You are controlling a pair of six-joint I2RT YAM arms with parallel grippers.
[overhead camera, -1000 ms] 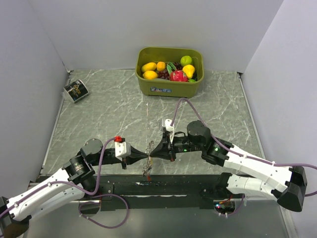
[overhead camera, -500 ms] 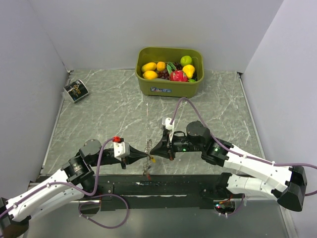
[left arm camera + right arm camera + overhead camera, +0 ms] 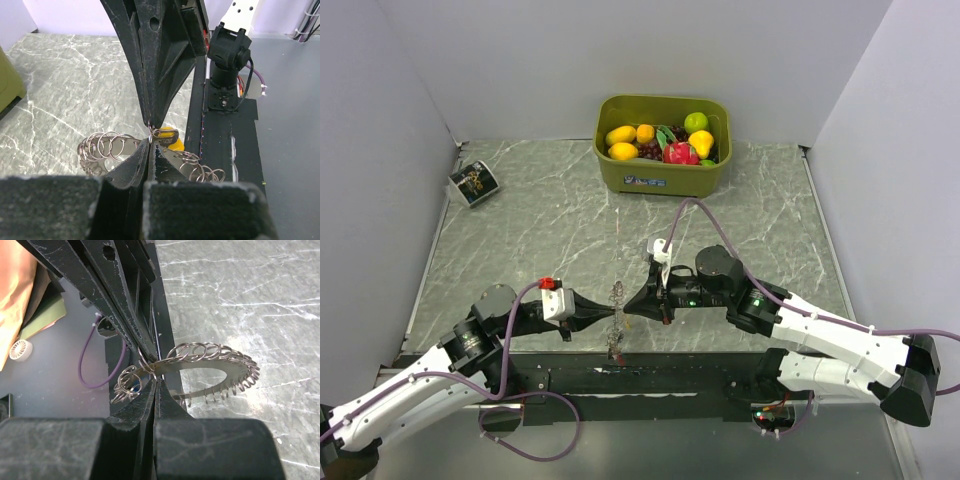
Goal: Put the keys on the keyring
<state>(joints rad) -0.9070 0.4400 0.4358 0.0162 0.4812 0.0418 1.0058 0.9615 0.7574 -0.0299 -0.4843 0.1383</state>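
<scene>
Both arms meet nose to nose over the near edge of the table (image 3: 520,230), a bit left of centre.

Left gripper (image 3: 608,318): fingers pressed together, pinching the keyring (image 3: 197,365). In the left wrist view the flat band comes out on both sides of its tips.

Right gripper (image 3: 630,308): also pressed together, tips right against the left one's. They sit on the ring's band where one key (image 3: 165,134) lies. Can't tell whether it's pinching the key, the band, or both.

Keyring is held up off the table between the two tips and roughly level (right wrist view shows it best). It's a flat metal loop with lots of small split rings strung along it, bunched in clusters on either side of the grip. Some of it dangles below the tips in the top view.

The key is a silver blade with a yellow head (image 3: 173,145) tucked just under it, touching the ring at the pinch point. Can't tell from these views whether it's actually threaded on.

Other stuff: green bin (image 3: 663,178) at the far edge with toy fruit (image 3: 680,152) in it, and a small card (image 3: 473,184) at the far left. Both are well apart from the grippers.
</scene>
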